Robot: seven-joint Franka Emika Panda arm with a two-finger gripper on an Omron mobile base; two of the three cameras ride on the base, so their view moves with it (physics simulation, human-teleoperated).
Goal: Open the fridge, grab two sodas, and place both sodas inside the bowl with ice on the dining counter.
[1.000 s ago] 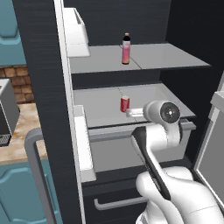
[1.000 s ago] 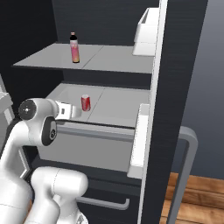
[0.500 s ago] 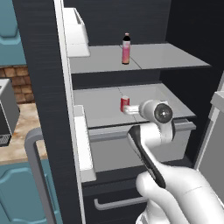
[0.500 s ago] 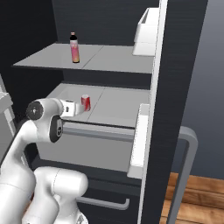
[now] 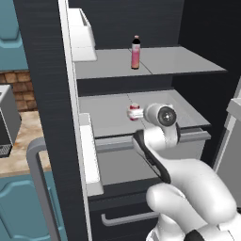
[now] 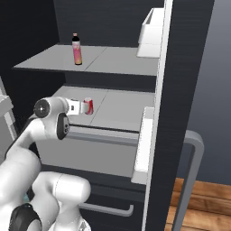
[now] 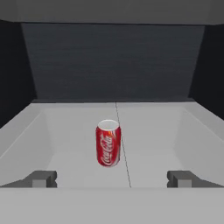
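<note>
To my left stood teal cabinets (image 5: pixel 14 28) over a brick backsplash (image 5: pixel 16 89); wooden flooring (image 6: pixel 203 203) lay at right.

the white arm rises from the base, bends at a dark-jointed elbow and reaches forward, its wrist level and the hand pointing straight ahead. the gripper (image 7: pixel 111 178) has its jaws spread as wide as they go, one fingertip (image 7: pixel 40 178) far out on one side of the hand view and the other far out on the opposite side, both at the same height and nothing between them or touching them. in the left base view the round wrist joint faces the camera and the gripper shows to the left of it; in the right base view the gripper (image 6: pixel 80 106) shows past the wrist, held level.
</note>
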